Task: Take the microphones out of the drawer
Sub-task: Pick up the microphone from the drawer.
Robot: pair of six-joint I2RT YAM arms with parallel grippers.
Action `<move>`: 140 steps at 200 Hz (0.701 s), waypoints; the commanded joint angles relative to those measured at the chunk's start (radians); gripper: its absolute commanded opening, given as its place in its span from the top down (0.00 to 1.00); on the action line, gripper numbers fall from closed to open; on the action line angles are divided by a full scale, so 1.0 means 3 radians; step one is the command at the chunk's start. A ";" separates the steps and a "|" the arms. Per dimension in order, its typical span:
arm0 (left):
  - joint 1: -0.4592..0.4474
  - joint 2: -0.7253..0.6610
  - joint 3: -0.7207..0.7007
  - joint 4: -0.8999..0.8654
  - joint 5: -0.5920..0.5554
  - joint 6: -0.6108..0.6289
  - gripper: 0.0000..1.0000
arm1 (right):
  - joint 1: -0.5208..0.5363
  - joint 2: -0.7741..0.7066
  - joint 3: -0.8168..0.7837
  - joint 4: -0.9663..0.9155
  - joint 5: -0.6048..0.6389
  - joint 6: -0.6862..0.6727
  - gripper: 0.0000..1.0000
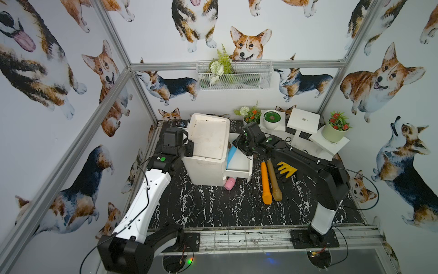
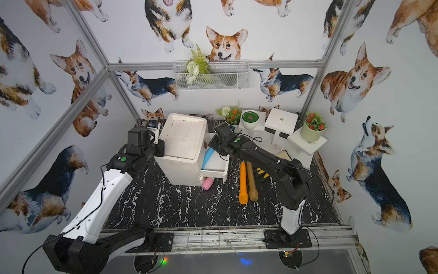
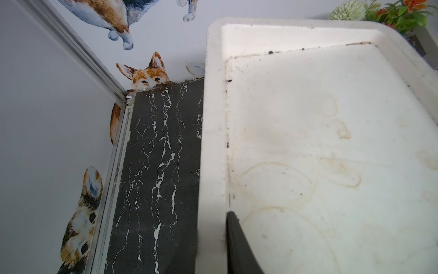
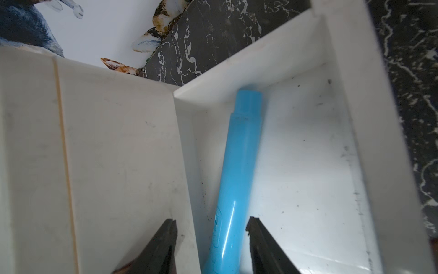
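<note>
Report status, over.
Left gripper shut on cabinet rim. Right gripper open, straddling blue microphone in open drawer. Its side wall tight beside microphone, beneath one finger.

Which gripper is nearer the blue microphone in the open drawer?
Right. The right gripper straddles the blue microphone inside the drawer, jaws open either side. The left gripper grips the cabinet rim, on the side away from the drawer.

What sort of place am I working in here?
Most likely a staged robot test booth, not a real room: metal frame lined with dog wallpaper, two arms mounted on a front rail, toy props like the microphones.
</note>
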 commanded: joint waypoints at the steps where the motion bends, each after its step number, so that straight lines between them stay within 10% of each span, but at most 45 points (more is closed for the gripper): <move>1: -0.0022 0.0014 -0.0019 -0.0448 0.0126 0.0175 1.00 | 0.0002 0.0172 0.0059 0.0065 0.0086 0.0233 0.46; 140: -0.0022 -0.0001 -0.0061 -0.0407 0.0139 0.0160 1.00 | 0.0089 0.0714 0.0151 0.0138 -0.0037 0.0466 0.46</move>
